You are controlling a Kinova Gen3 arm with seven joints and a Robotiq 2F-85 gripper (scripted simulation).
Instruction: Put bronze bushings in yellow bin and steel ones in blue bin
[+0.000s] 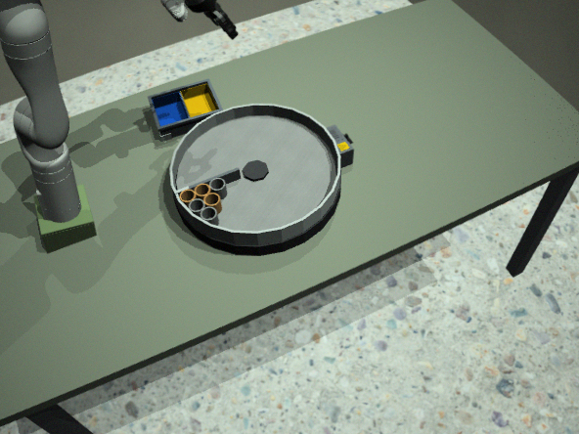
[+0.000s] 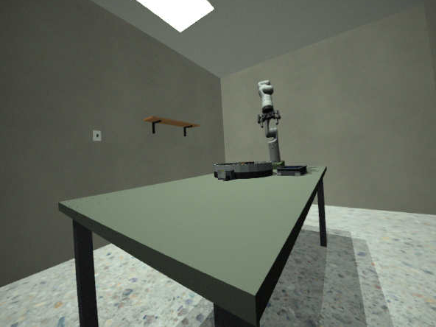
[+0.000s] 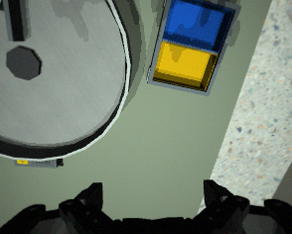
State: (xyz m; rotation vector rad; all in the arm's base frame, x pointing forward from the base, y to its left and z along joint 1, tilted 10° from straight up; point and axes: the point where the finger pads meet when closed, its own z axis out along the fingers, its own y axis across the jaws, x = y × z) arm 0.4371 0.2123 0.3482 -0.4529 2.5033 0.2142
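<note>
The turntable (image 1: 293,166) (image 2: 254,172) (image 3: 74,94) has a raised rim. Three bronze bushings, one bronze bushing (image 1: 215,207) at their right, and three steel bushings, one steel bushing (image 1: 213,218) nearest the rim's front, stand upright in a close cluster beside the divider at the turntable's left. The yellow bin (image 1: 200,103) (image 3: 181,64) and the blue bin (image 1: 167,108) (image 3: 194,24) sit side by side behind the turntable; the yellow one shows empty. My gripper (image 1: 234,35) (image 2: 269,124) (image 3: 152,192) is open and empty, high above the table's back edge area.
A dark divider (image 1: 230,176) (image 3: 16,22) runs from near the hub (image 1: 255,170) (image 3: 24,62) to the rim. A grey box with a yellow patch (image 1: 347,155) (image 2: 225,174) (image 3: 42,163) is at the turntable's right side. The arm's green base block (image 1: 68,232) stands to its left.
</note>
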